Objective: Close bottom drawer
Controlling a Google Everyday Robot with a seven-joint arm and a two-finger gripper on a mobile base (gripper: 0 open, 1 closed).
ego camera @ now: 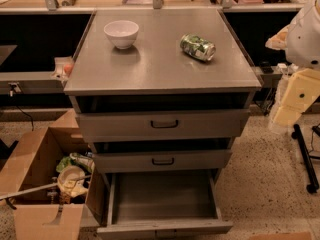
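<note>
The bottom drawer of the grey metal cabinet is pulled far out toward me. Its shallow tray is empty, and its plain front sits at the lower edge of the view. The middle drawer and the top drawer above it stand slightly out, each with a small dark handle. Part of my arm, white and pale yellow, shows at the right edge beside the cabinet, about level with its top. My gripper is in view there.
A white bowl and a green can lying on its side rest on the cabinet top. An open cardboard box of clutter stands on the floor to the left of the drawers. A black stand leg is on the right. A counter runs behind.
</note>
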